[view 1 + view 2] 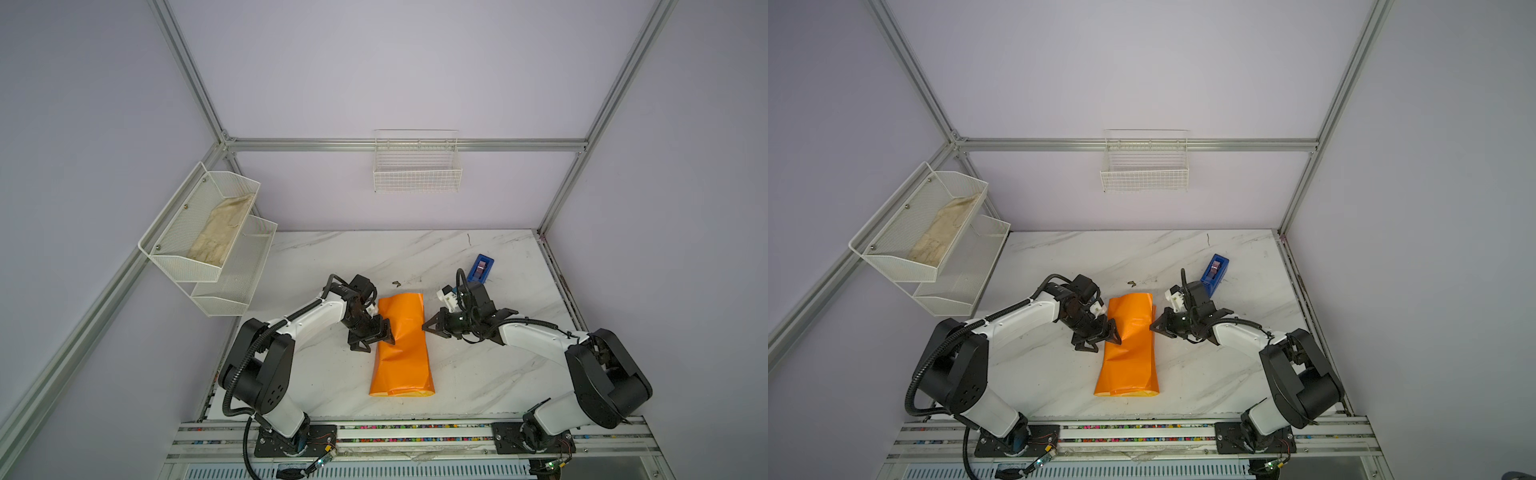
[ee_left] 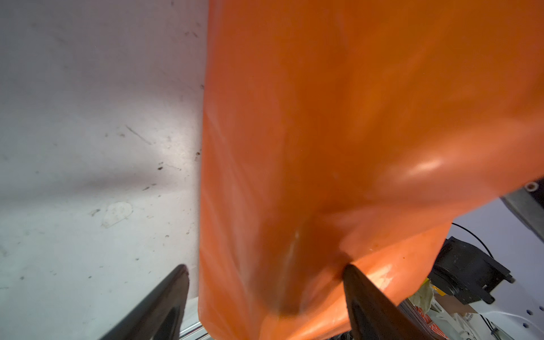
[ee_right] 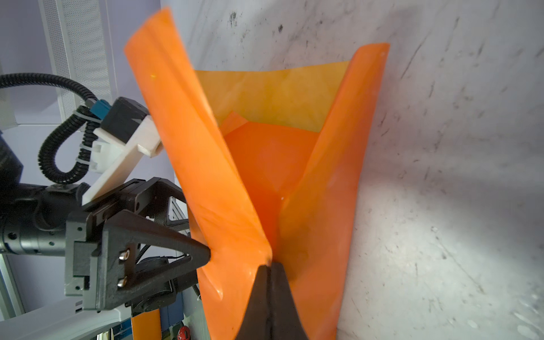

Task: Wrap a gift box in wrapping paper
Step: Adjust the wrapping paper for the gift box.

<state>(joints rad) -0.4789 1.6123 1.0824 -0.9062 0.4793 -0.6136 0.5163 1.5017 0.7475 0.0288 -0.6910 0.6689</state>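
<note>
The left gripper stands spread over the left edge of the wrapping paper, gripping nothing, so the folded sheet in the middle of the table (the gift box is hidden, presumably inside) could slide. The right gripper pinches the paper's right flap; a hard pull might tear it or drag the bundle off the box

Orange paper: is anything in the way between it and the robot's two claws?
Nothing visible is in the way. The right gripper is shut on a raised fold of the wrapping paper. The left gripper is open, with one fingertip already against the paper's other side.
</note>
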